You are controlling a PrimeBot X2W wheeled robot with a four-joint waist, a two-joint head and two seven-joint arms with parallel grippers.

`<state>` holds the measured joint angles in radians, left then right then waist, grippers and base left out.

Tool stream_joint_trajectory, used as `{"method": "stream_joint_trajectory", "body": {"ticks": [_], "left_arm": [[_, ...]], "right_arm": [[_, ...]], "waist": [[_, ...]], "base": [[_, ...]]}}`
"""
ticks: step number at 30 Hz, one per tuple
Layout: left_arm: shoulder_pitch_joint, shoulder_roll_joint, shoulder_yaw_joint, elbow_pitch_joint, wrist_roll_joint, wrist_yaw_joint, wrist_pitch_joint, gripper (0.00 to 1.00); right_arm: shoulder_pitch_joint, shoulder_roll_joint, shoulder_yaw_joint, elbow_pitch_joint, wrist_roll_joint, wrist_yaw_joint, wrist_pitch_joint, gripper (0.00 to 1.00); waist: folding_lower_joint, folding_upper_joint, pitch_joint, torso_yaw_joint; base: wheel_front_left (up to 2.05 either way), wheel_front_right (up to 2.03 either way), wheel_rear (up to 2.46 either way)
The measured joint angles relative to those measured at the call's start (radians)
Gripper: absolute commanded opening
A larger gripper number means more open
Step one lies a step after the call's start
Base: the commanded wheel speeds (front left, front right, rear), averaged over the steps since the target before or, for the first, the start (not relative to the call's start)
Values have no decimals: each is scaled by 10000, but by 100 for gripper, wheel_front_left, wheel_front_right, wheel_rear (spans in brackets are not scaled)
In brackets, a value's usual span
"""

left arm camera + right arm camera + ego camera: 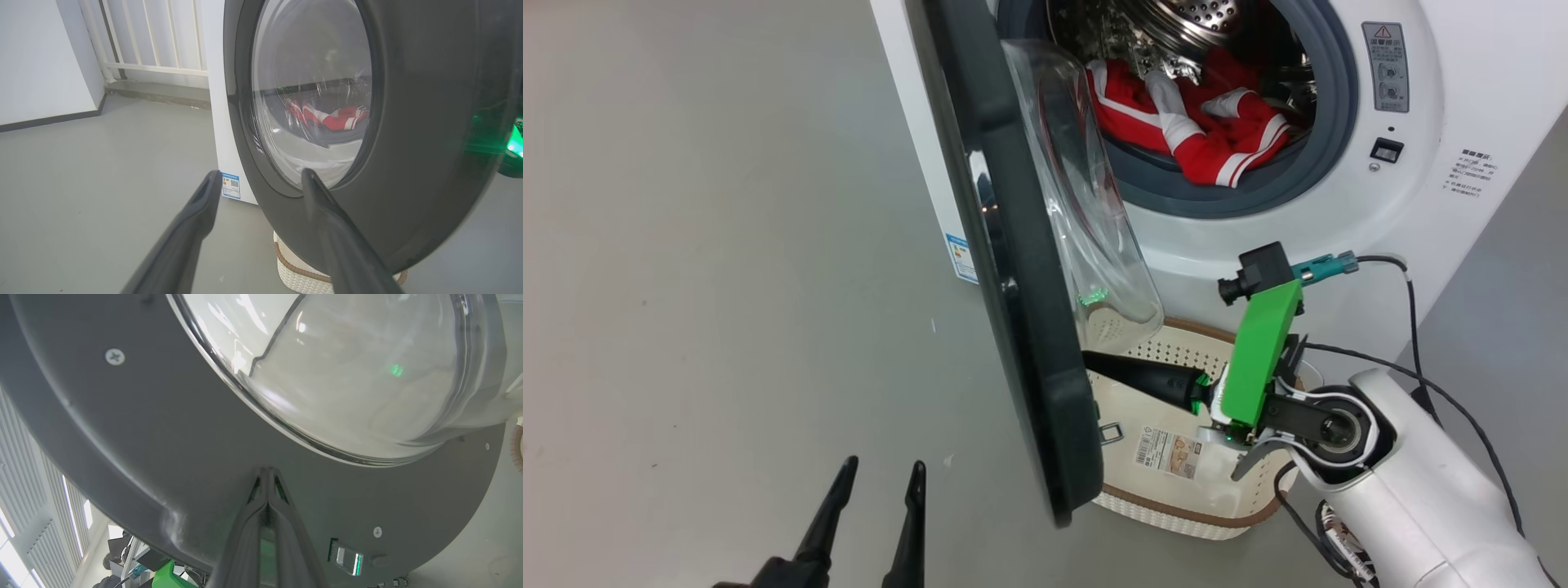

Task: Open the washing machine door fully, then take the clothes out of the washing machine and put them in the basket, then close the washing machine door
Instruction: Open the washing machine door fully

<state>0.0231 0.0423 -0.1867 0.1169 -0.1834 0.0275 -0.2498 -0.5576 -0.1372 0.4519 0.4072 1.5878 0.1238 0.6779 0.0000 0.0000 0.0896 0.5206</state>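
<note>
The washing machine door (pixel 1021 278) stands partly open, its black rim edge-on and its glass bowl (pixel 1086 220) bulging toward the drum. Red clothes (pixel 1201 122) with white stripes lie in the washing machine (pixel 1258 237), also seen through the door glass (pixel 327 116). The cream basket (pixel 1176 457) sits on the floor under the door. My right gripper (pixel 1090 359) is shut, its tips against the door's inner grey face (pixel 163 457), fingers (pixel 267 486) pressed together. My left gripper (pixel 882 478) is open on the door's outer side, holding nothing, its fingers (pixel 204 204) apart before the rim (pixel 408 163).
Grey floor (pixel 711 245) spreads left of the machine. A white wall and railing (pixel 151 49) stand beyond. Black cables (pixel 1421 343) trail from my right arm by the machine's front. A blue label (pixel 961 260) is stuck on the machine's side.
</note>
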Motion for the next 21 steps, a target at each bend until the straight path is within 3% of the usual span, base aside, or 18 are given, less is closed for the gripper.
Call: {"method": "stream_joint_trajectory", "body": {"ticks": [21], "left_arm": [[189,0,293,-184,-186,265,0,100]], "right_arm": [[-50,502,892,-90,-127,0,-150,0]], "waist": [[0,0,135,112]], "base": [[0,0,0]]}}
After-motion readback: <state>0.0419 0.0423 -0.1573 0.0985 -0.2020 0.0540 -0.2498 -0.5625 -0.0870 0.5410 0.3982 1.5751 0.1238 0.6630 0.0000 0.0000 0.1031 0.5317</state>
